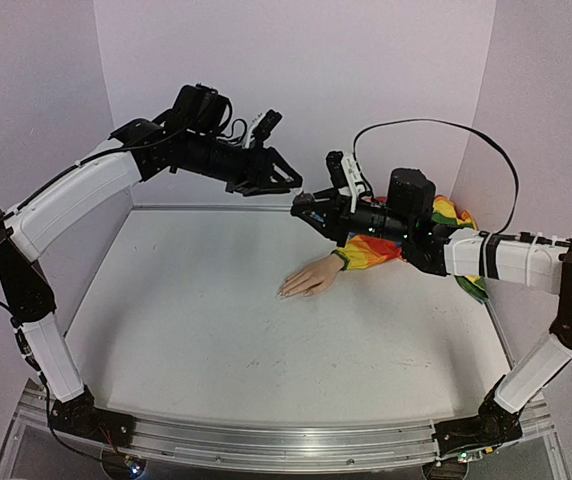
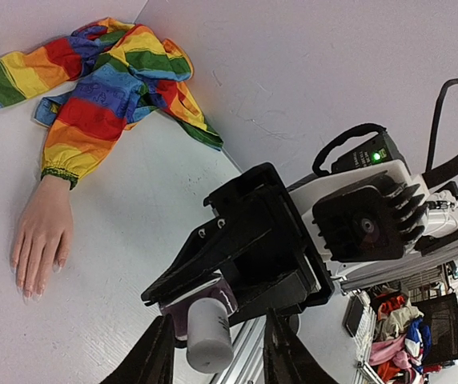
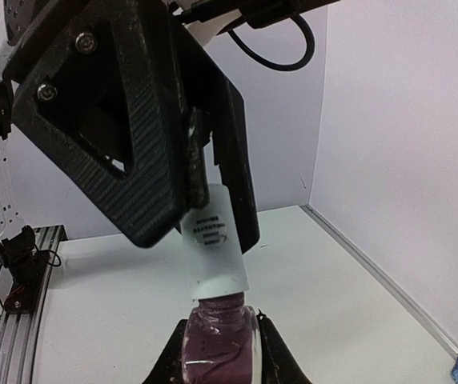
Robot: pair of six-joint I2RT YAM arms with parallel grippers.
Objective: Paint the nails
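While right gripper pinches the slick purple glass bottle, left gripper straddles its white cap, the likely handhold, grip unclear; peach mannequin nails look tiny, stiff.

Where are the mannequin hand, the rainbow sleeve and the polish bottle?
mannequin hand [image 2: 43, 236]: left wrist view, back of hand.
rainbow sleeve [image 2: 93, 120]: left wrist view, red stripe.
polish bottle [image 3: 217, 348]: right wrist view, purple glass body.

Purple polish bottle, white cap; white table, lilac walls.
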